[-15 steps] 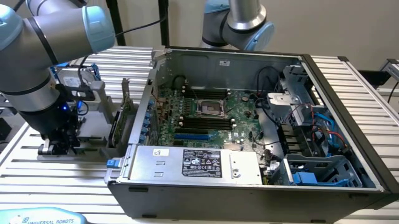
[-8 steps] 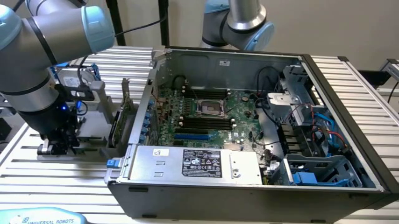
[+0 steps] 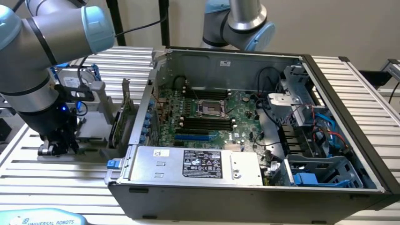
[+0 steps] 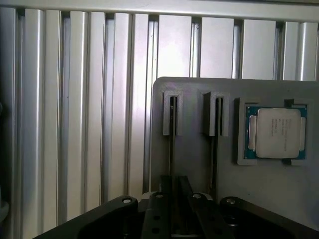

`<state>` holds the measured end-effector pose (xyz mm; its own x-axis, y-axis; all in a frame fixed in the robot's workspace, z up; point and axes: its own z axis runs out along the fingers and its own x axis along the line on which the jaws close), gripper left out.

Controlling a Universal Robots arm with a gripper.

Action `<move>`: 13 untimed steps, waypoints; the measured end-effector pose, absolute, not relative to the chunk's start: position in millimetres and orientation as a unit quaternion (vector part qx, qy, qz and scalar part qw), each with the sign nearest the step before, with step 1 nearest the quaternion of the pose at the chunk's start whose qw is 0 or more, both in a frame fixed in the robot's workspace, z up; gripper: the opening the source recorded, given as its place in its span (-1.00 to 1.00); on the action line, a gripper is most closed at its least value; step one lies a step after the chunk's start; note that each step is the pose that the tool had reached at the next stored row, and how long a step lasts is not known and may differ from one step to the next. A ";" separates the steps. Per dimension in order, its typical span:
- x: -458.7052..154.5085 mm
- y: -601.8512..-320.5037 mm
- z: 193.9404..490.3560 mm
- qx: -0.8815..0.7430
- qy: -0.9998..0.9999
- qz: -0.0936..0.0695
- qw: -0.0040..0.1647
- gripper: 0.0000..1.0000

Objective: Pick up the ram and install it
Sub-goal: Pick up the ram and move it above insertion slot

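Note:
My gripper [image 3: 56,147] hangs low over a grey holder [image 3: 93,126] on the slatted table, at the exterior view's left of the open computer case [image 3: 250,187]. In the wrist view the holder [image 4: 194,164] has two narrow upright slots. The ram [image 4: 171,144] stands edge-on in one slot, showing as a thin dark strip that runs straight under my gripper [image 4: 174,199]. A second thin strip [image 4: 215,149] stands in the neighbouring slot. The black memory slots [image 3: 206,124] lie on the motherboard inside the case.
A processor chip [image 4: 276,132] lies in a recess of the holder beside the slots. A green expansion card [image 3: 125,117] stands upright between the holder and the case wall. A drive with blue rails [image 3: 75,82] sits behind my arm. A second arm [image 3: 240,23] stands behind the case.

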<state>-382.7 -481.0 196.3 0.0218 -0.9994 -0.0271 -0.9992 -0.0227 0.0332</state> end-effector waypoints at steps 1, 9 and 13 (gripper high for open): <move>-382.7 -481.0 196.3 0.715 -0.699 -0.021 0.002 -0.58; -382.7 -481.1 196.3 0.715 -0.699 -0.021 0.002 -0.73; -382.7 -481.1 196.3 0.715 -0.699 -0.021 0.002 -0.73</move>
